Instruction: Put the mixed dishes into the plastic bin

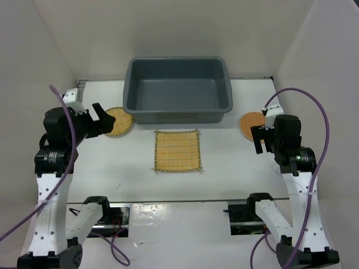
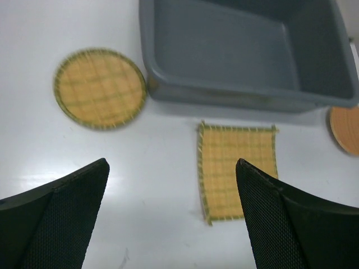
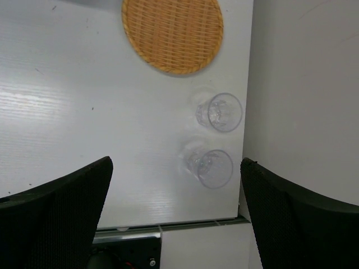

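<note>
The white desk (image 1: 235, 162) carries everything, with the arms rising from its 6 o'clock edge. The plastic bin (image 1: 179, 116) stands at 12 o'clock on the desk, its long side towards the arms, and nothing lies in it.

The left gripper (image 1: 100, 119) hangs above the desk at 9 o'clock, its jaws spread wide and holding nothing. In the left wrist view the black fingers frame bare desk, with the mat and the bin beyond them. The right gripper (image 1: 259, 139) hangs at 3 o'clock, also spread wide and holding nothing.

The square bamboo mat (image 1: 177, 151) lies flat at the desk's centre, at 6 o'clock from the bin and just clear of its near wall.

The yellow dark-rimmed disc (image 1: 120, 121) lies flat at 8 o'clock from the bin, just beside its near left corner. Whether it touches the bin cannot be told. The left gripper is right by its 9 o'clock edge.

The orange-brown disc (image 1: 251, 124) lies flat at 4 o'clock from the bin, apart from it and close to the right gripper.

Two small clear glasses (image 3: 224, 112) show only in the right wrist view. They stand upright, one just beside the other, at 5 o'clock from the orange-brown disc and along the desk's edge by the side wall.
</note>
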Robot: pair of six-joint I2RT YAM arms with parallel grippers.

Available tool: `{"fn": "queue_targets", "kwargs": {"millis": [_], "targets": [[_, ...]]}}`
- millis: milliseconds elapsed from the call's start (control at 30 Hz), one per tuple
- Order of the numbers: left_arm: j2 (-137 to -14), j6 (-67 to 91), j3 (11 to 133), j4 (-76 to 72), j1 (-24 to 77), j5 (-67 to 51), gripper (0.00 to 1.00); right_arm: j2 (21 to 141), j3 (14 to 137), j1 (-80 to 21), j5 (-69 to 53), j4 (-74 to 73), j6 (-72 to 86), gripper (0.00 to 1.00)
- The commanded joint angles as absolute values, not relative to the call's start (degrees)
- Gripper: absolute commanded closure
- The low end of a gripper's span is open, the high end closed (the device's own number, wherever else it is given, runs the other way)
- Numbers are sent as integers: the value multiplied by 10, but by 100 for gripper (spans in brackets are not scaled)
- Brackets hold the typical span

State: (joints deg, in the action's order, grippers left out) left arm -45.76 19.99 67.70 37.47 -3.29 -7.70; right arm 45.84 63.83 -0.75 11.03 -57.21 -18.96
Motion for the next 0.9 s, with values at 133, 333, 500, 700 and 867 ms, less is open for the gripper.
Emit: {"fn": "queue_targets", "kwargs": {"millis": [133, 333, 500, 700, 867], "targets": [[-559, 233, 698, 466, 9, -92, 0, 456, 595, -17, 152, -534, -219, 1], [-584, 252, 664, 481, 14, -54, 0, 495, 596, -22, 117, -499, -279, 1], [-659, 256, 559, 390, 14, -357, 0, 605, 664, -68, -60, -549, -252, 1], [-657, 309, 472, 303, 36, -393, 0, 704, 709, -91, -231, -540, -220, 1], [-651, 369, 390, 213, 42, -421, 0, 745, 609, -45, -437, -417, -26, 1]]}}
